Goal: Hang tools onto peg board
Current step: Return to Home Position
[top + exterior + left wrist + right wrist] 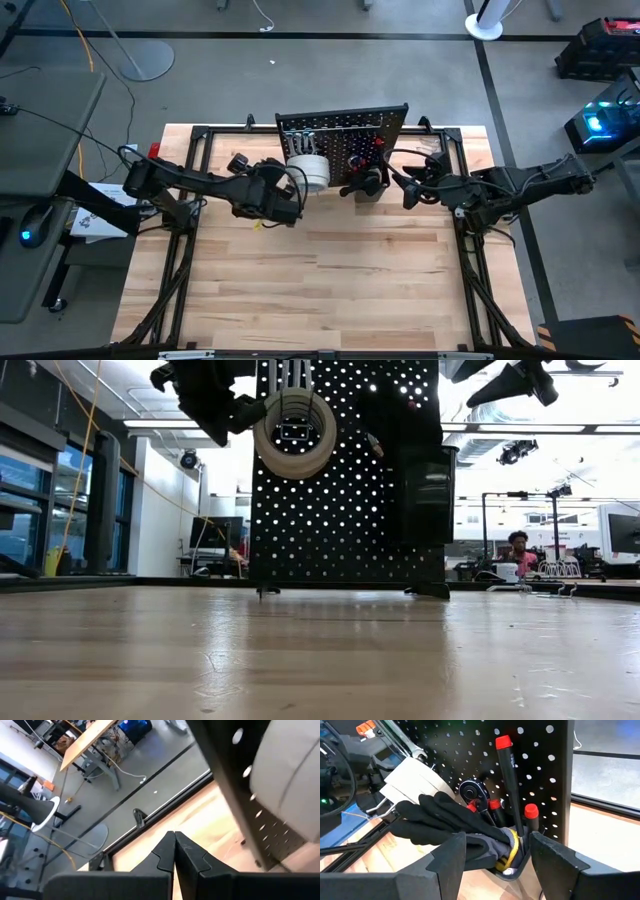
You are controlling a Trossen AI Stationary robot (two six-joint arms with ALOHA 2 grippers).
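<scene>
hovering left end effector (174, 843) pinched beside peg board (350, 125), right end effector (497, 840) spread

Both left fingers (187, 857) touching; peg board (235, 780) close.

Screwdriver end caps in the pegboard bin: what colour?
Red end caps on black screwdrivers; the right wrist view shows them best.

Table (330, 290) pale wood, smooth satin; peg board (340, 510) matt black; glove (445, 817) black cloth.
</scene>
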